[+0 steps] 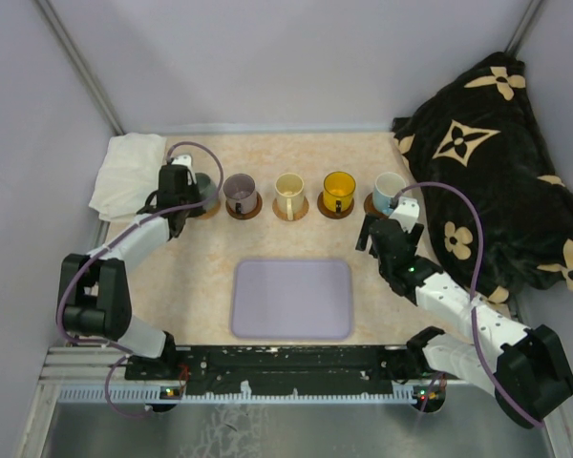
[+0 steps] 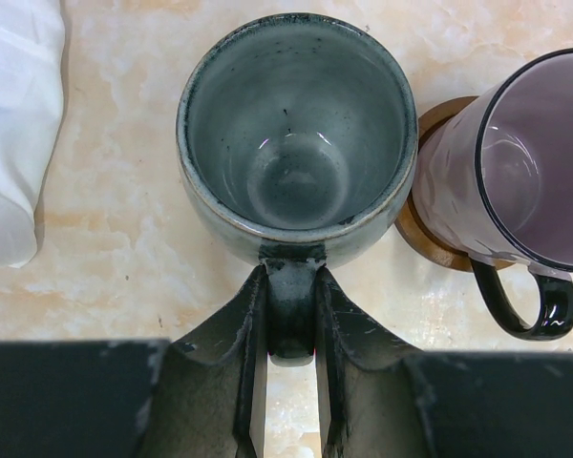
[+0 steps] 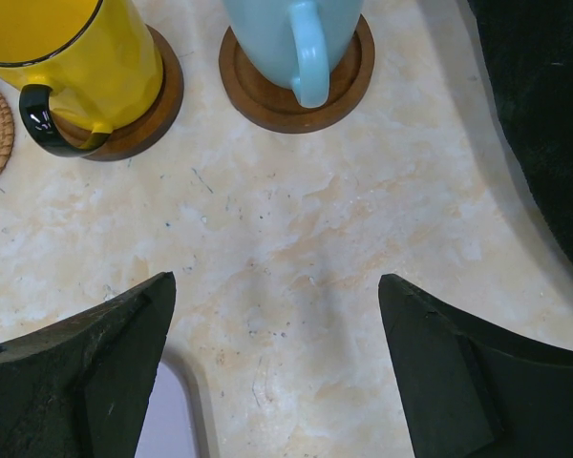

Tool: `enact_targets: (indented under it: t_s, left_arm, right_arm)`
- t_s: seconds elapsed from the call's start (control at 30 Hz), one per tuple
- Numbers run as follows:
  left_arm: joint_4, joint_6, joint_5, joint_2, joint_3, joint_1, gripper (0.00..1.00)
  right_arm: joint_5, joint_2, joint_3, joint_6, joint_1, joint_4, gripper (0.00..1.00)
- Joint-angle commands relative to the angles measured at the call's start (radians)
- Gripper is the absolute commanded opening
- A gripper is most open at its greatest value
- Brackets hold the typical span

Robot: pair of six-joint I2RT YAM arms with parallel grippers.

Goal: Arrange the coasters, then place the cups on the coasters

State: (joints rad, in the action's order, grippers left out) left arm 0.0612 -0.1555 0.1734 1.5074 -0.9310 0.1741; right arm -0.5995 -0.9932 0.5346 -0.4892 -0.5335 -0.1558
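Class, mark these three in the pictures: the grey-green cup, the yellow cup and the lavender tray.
grey-green cup [image 2: 296, 143]: left wrist view, on its inside.
yellow cup [image 3: 81, 52]: right wrist view, on its outer side.
lavender tray [image 1: 291, 299]: top view, on its bare middle.

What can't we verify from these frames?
Whole coaster under grey-green cup: left wrist view, cup body covers it; top view, only its edge shows.
Cup seated or lifted: unclear in both.
Rims of yellow cup and blue-handled cup: right wrist view, cut by top edge.
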Motion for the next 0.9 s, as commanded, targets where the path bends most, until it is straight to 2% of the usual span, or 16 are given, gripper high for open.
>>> enact_targets:
  t_s: [0.0, 0.87]
  left_arm:
    - [-0.140, 0.005, 0.027, -0.006, -0.025, -0.001, 0.00]
    - [-0.242, -0.014, 0.059, -0.022, 0.076, 0.000, 0.00]
  right_arm:
    - [-0.007, -0.001, 0.030, 0.007, 0.005, 0.038, 0.88]
    - [-0.008, -0.006, 0.033, 0.009, 0.005, 0.031, 0.88]
